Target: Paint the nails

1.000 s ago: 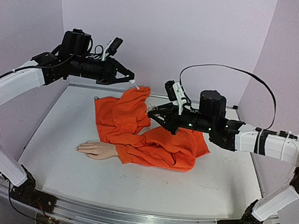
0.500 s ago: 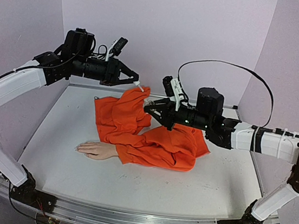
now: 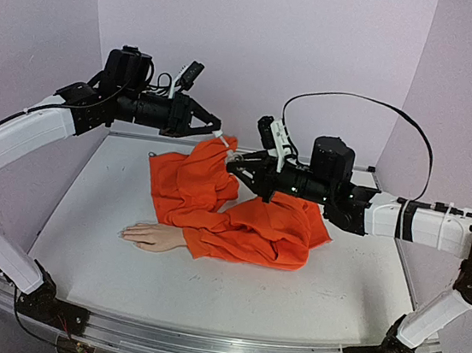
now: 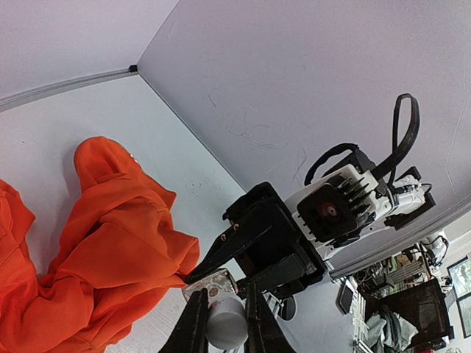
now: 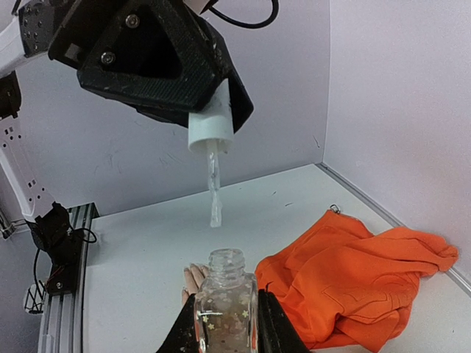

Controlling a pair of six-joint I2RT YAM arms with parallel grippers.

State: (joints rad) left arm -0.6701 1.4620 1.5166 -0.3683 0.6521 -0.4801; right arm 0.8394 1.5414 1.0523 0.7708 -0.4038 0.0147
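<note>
White table (image 3: 290, 295), lilac walls (image 3: 260, 50). Nails (image 3: 124, 233) on mannequin hand (image 3: 149, 235), lower-left of centre, unmoved. L gripper (image 3: 217, 130) clamped on brush cap (image 4: 224, 323), R gripper (image 3: 233, 169) on bottle (image 5: 225, 298); both have drawn closer together, upper centre.

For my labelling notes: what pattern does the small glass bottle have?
The bottle is clear with tiny gold stars, best seen in the right wrist view.

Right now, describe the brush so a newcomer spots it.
Start at the orange garment, then look above its far end. The left gripper pinches a white cap with a thin clear brush hanging from it, above the open glass bottle the right gripper holds. Cap opaque white, bottle clear.
</note>
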